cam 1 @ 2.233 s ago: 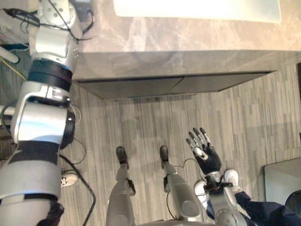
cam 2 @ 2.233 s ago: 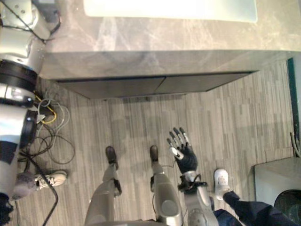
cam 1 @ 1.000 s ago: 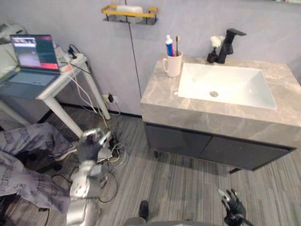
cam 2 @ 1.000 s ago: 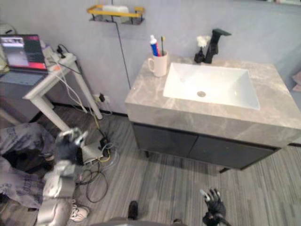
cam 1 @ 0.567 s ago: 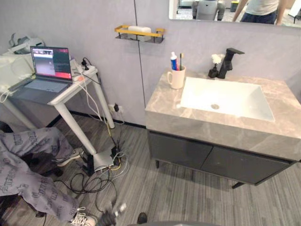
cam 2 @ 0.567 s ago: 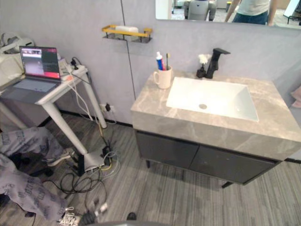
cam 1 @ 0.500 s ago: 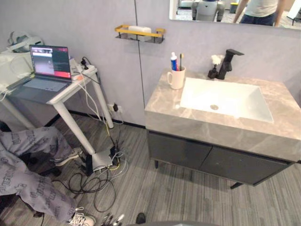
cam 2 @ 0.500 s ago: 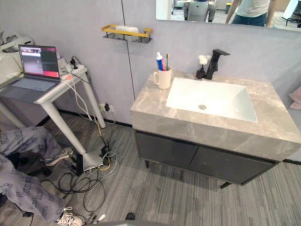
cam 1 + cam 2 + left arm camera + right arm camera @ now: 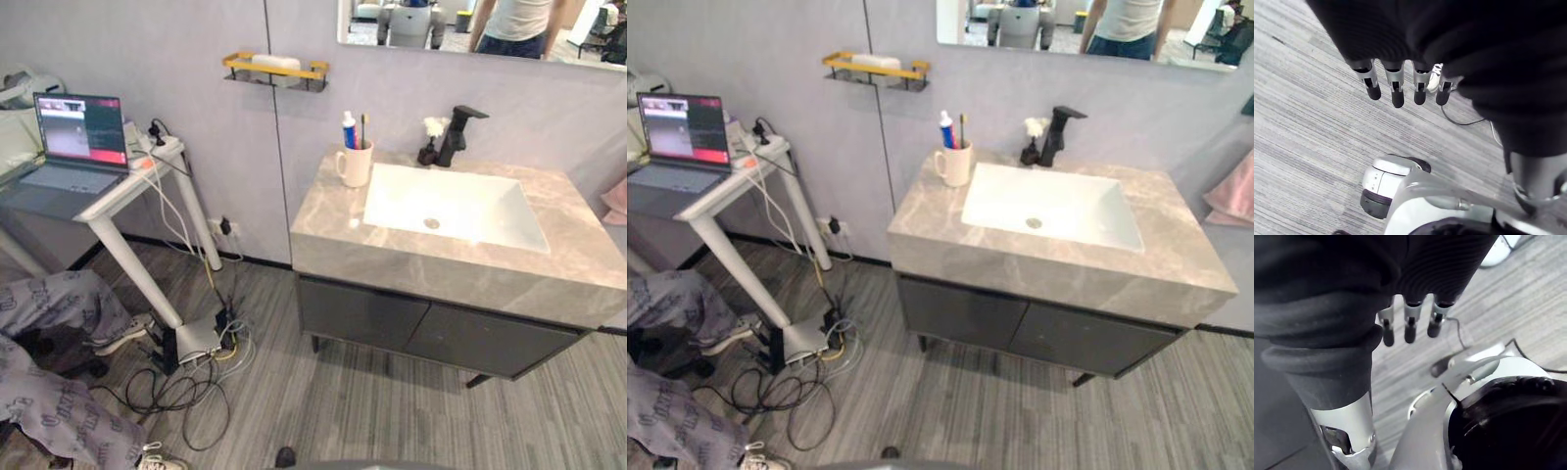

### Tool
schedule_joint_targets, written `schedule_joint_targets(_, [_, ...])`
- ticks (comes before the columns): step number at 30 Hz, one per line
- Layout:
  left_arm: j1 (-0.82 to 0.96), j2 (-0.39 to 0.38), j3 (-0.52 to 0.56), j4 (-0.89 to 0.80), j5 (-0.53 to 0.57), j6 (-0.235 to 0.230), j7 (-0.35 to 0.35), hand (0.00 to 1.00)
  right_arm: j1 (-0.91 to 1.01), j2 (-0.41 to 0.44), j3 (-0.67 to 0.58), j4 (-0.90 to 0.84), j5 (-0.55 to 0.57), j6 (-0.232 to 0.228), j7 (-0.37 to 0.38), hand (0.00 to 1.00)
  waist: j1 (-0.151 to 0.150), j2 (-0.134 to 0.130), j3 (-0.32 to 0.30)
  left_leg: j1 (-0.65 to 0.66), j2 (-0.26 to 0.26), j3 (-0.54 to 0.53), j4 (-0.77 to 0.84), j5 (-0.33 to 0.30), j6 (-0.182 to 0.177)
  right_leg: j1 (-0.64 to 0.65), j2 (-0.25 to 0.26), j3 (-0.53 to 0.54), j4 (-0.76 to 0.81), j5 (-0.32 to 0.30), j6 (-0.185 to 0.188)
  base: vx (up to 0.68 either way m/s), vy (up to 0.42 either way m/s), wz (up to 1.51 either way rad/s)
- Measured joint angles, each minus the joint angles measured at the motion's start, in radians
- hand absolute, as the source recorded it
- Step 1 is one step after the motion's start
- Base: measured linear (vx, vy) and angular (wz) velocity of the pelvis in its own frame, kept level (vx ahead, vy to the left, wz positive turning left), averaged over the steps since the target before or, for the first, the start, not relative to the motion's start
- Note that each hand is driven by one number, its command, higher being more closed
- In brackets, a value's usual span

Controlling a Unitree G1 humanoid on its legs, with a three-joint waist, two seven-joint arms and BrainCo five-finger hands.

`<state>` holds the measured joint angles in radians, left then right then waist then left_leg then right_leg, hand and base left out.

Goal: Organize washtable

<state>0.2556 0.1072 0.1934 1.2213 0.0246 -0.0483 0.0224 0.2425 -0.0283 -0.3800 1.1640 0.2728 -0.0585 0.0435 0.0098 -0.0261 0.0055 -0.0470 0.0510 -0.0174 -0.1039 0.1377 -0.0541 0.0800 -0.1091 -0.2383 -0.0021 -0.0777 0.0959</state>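
Marble washtable (image 9: pixel 328 217) stands well off at 12 o'clock; left hand (image 9: pixel 1397 90) and right hand (image 9: pixel 1409 324) hang slack-fingered, empty; best walk up squarely before reaching.

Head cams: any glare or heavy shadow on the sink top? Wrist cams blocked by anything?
Left eye view: even light; the white sink is bright yet its drain shows; the counter shades the cabinet beneath; the mirror reflects a person. Left wrist view: the dark cover of the left hand hides much, fingers straight above the floor. Right wrist view: likewise with the right hand.
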Motion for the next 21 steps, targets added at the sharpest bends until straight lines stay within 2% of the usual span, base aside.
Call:
schedule_joint_targets(6, [-0.011,0.021,-0.074,0.004,-0.053,-0.006,0.017,0.00,-0.010,-0.002,0.030,0.010,-0.009,-0.003,-0.016,0.00,-0.002,-0.012,0.011,0.001,0.000,0.002,0.000,-0.011,-0.007,0.000,-0.001,0.000,0.000,0.000,0.001,0.07,-0.024,0.00])
schedule_joint_targets(10, [-0.015,0.021,-0.075,0.004,-0.075,-0.008,0.023,0.00,-0.026,-0.007,0.036,0.029,-0.009,-0.004,-0.018,0.00,0.000,-0.020,0.017,0.015,0.000,0.009,0.000,-0.014,-0.011,0.011,-0.001,0.006,0.003,0.003,0.000,0.08,-0.027,-0.05])
schedule_joint_targets(13, [-0.021,0.021,-0.074,0.000,-0.095,-0.016,0.023,0.00,-0.053,-0.008,0.036,0.029,-0.010,-0.004,-0.017,0.00,-0.001,-0.025,0.061,0.050,-0.009,0.000,0.000,-0.024,-0.009,0.045,-0.017,-0.008,0.014,-0.012,0.015,0.03,-0.007,0.11])
schedule_joint_targets(15, [-0.021,0.024,-0.074,-0.002,-0.095,-0.016,0.022,0.00,-0.051,-0.005,0.033,0.028,-0.008,-0.003,-0.018,0.00,-0.010,-0.037,0.069,0.059,-0.056,-0.050,0.001,-0.046,0.014,0.042,-0.077,-0.072,0.126,-0.090,0.052,0.05,0.054,0.94])
schedule_joint_targets(16, [-0.020,0.029,-0.073,-0.006,-0.095,-0.016,0.021,0.00,-0.040,0.001,0.025,0.015,-0.008,-0.003,-0.016,0.00,-0.020,-0.049,0.070,0.062,-0.105,-0.109,0.002,-0.063,0.037,0.049,-0.128,-0.124,0.230,-0.138,0.105,0.09,0.045,1.41])
schedule_joint_targets(17, [-0.024,0.024,-0.073,-0.006,-0.093,-0.015,0.022,0.00,-0.037,0.001,0.013,0.005,-0.007,-0.002,-0.016,0.00,-0.025,-0.039,0.075,0.062,-0.110,-0.153,0.005,-0.064,0.043,0.025,-0.149,-0.114,0.328,-0.141,0.104,0.13,0.071,1.95])
schedule_joint_targets(18, [-0.043,0.017,-0.076,-0.007,-0.090,-0.016,0.023,0.00,-0.041,0.006,-0.012,-0.022,0.003,-0.003,-0.013,0.00,-0.029,-0.019,0.094,0.059,-0.136,-0.242,0.060,-0.070,0.058,-0.070,-0.168,-0.016,0.586,-0.082,0.062,0.15,0.043,1.63])
schedule_joint_targets(19, [-0.046,0.019,-0.076,-0.014,-0.090,-0.015,0.022,0.00,-0.042,0.008,-0.010,-0.032,0.003,-0.003,-0.009,0.00,-0.030,-0.003,0.107,0.058,-0.136,-0.269,0.085,-0.072,0.065,-0.101,-0.163,0.041,0.661,-0.071,0.036,0.16,0.045,1.77])
schedule_joint_targets(20, [-0.047,0.023,-0.068,-0.036,-0.089,-0.015,0.023,0.00,-0.044,0.008,-0.006,-0.048,0.003,-0.003,0.002,0.00,-0.019,-0.012,0.117,0.052,-0.143,-0.303,0.108,-0.085,0.082,-0.138,-0.136,0.167,0.725,-0.108,0.021,0.08,-0.010,1.09])
schedule_joint_targets(21, [-0.042,0.025,-0.062,-0.046,-0.088,-0.016,0.022,0.00,-0.045,0.011,-0.004,-0.051,0.003,-0.003,0.003,0.00,-0.014,-0.018,0.117,0.048,-0.145,-0.321,0.112,-0.088,0.086,-0.154,-0.121,0.216,0.730,-0.124,0.027,0.09,-0.021,1.19])
